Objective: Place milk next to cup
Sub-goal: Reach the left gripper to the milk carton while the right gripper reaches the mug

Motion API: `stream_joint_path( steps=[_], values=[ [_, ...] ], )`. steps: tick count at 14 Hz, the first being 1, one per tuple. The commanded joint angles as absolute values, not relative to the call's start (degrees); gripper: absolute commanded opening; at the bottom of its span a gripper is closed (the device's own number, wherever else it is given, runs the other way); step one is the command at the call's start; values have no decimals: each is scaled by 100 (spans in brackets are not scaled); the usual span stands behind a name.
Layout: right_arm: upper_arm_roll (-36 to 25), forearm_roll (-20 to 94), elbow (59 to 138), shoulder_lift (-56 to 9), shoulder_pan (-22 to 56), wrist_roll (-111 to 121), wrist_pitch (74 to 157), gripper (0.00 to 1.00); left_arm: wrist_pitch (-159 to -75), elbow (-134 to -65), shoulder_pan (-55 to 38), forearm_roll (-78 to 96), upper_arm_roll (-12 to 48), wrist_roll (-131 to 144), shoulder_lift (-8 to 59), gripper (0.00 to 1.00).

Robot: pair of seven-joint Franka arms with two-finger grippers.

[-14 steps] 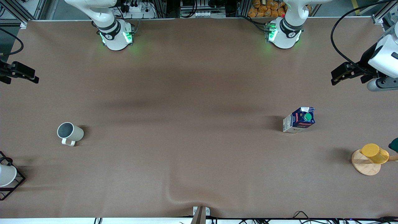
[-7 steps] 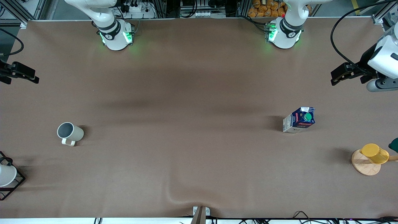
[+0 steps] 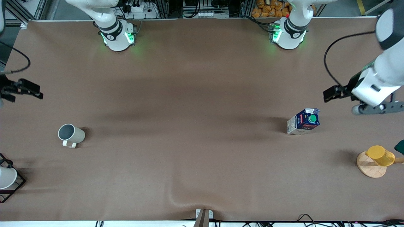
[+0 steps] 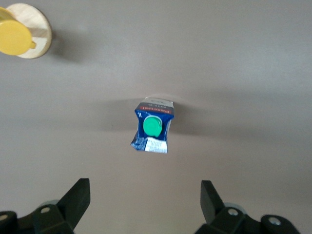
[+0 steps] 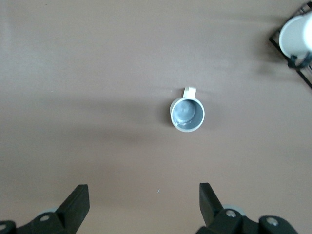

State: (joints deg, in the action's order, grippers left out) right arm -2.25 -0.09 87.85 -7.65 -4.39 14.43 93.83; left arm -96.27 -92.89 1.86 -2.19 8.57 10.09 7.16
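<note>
The milk (image 3: 303, 121) is a dark blue carton with a green cap, standing upright toward the left arm's end of the table. In the left wrist view the milk (image 4: 153, 127) shows ahead of the two fingertips. My left gripper (image 3: 376, 108) is open and empty in the air beside the milk, also seen in its own view (image 4: 145, 200). The cup (image 3: 71, 135) is a cream mug with a grey inside, toward the right arm's end, far from the milk. My right gripper (image 5: 144, 200) is open and empty, high over the table with the cup (image 5: 187, 115) ahead of it.
A yellow cup on a wooden disc (image 3: 376, 159) stands nearer the front camera than the milk, at the table's edge. A white cup in a black wire rack (image 3: 7, 179) sits at the right arm's end. The cloth has a fold (image 3: 176, 198) near the front edge.
My left arm has swung inward and closer to the milk. My right arm's wrist has shifted a little toward the cup. The milk and cup have not moved.
</note>
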Motion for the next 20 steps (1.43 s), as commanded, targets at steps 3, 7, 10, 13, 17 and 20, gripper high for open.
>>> stream_joint_path(
  steps=[3,7,10,13,17,20],
  values=[
    [-185,-35,8710,-1650,-720,2109,10098,100,-10738,-10317,237,-185,835,844,641,100],
    [-185,-113,8728,-2336,-826,2127,10283,100,-10942,-10388,237,-237,835,835,1071,100],
    [-193,-114,8763,-2758,-809,2083,10371,100,-11345,-10581,325,-299,835,756,1248,100],
    [-193,-167,8754,-3172,-721,2074,10625,100,-11514,-10644,343,-299,835,484,1397,100],
    [-193,-158,8754,-3532,-756,2092,10766,100,-11514,-10705,325,-299,844,475,1468,100],
    [-193,-158,8763,-3717,-809,2127,10907,100,-11514,-10731,334,-299,844,264,1538,100]
  ],
)
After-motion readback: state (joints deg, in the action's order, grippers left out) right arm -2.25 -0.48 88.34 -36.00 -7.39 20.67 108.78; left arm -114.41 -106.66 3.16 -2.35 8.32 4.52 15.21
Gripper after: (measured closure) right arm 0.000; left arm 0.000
